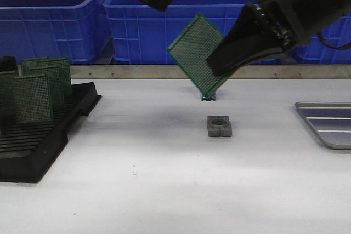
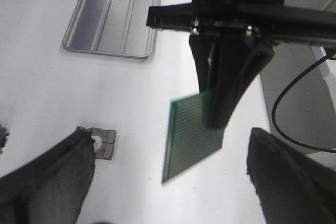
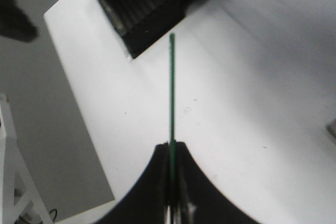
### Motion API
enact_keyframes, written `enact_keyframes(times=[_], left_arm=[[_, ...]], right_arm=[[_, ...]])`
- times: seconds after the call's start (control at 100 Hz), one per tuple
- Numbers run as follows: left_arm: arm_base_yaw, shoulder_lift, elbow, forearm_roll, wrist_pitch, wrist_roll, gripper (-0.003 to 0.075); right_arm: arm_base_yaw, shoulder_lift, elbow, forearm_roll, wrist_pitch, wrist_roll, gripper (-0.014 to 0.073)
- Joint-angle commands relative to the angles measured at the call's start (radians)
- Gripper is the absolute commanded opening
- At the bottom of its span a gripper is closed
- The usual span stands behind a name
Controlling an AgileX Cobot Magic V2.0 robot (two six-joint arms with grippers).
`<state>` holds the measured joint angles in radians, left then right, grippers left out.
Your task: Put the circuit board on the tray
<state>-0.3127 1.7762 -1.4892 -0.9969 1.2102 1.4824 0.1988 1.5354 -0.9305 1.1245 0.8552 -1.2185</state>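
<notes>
While the right pincer (image 1: 215, 69) is gripping the circuit board (image 1: 197, 53) by one corner, the board is hanging tilted in the air above the middle of the table (image 1: 164, 152), well apart from the tray (image 1: 329, 127) at the right side. In the right wrist view you are seeing the board edge-on as a thin green line, pressed between the two closed fingers (image 3: 157, 182). The left pincer (image 2: 168, 182) is standing wide and is holding nothing; it is hovering above the board.

You are handling a thin, flat and stiff plate, and I judge it to be very light. Its faces are probably smooth, so with such a small grip at the corner it may be turning or slipping between the pads if you are moving fast. The edges and corners are the safe places for holding. Because the tray is metal with a raised rim, you should be lowering the board flat and gently, as a hard knock on one corner may be chipping it. A small grey block (image 1: 219, 126) is lying on the table under the path.
</notes>
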Motion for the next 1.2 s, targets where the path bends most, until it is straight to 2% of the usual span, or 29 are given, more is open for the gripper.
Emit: enact_keyframes(times=[0.0,0.1,0.25,0.42,0.56,0.77,0.82,0.89,0.96,1.01,1.08,1.11,1.19], left_arm=[[0.015,-0.041,-0.032,-0.057,0.032,-0.009,0.0565],[0.015,-0.041,-0.032,-0.048,0.032,-0.009,0.0565],[0.015,-0.041,-0.032,-0.048,0.031,-0.009,0.0565],[0.015,-0.041,-0.032,-0.048,0.031,-0.009,0.0565],[0.015,-0.041,-0.032,-0.048,0.031,-0.009,0.0565],[0.015,-0.041,-0.032,-0.048,0.031,-0.009,0.0565],[0.015,-0.041,-0.032,-0.048,0.031,-0.009,0.0565],[0.015,-0.041,-0.032,-0.048,0.031,-0.009,0.0565],[0.015,-0.041,-0.032,-0.048,0.031,-0.009,0.0565],[0.015,-0.041,-0.032,-0.048,0.031,-0.009,0.0565],[0.015,-0.041,-0.032,-0.043,0.031,-0.009,0.0565],[0.015,-0.041,-0.032,-0.035,0.031,-0.009,0.0565],[0.022,-0.041,-0.048,0.011,0.031,-0.009,0.0565]], right_arm=[[-0.087,-0.03,-0.024,0.052,-0.008,0.089,-0.0062],[-0.185,-0.028,-0.024,0.051,-0.056,0.165,-0.0062],[-0.321,-0.02,-0.024,0.024,-0.135,0.168,-0.0062],[-0.454,0.056,-0.024,0.022,-0.142,0.193,-0.0062],[-0.508,0.137,-0.024,0.021,-0.144,0.193,-0.0062],[-0.518,0.218,-0.024,0.001,-0.167,0.193,-0.0041],[-0.518,0.222,-0.024,-0.011,-0.174,0.193,-0.0002],[-0.518,0.226,-0.03,-0.04,-0.174,0.193,0.0108],[-0.518,0.227,-0.04,-0.073,-0.177,0.193,0.0298],[-0.518,0.227,-0.051,-0.095,-0.182,0.193,0.0476],[-0.518,0.225,-0.066,-0.108,-0.188,0.194,0.064],[-0.518,0.222,-0.073,-0.114,-0.19,0.194,0.0666],[-0.518,0.211,-0.08,-0.148,-0.199,0.194,0.0627]])
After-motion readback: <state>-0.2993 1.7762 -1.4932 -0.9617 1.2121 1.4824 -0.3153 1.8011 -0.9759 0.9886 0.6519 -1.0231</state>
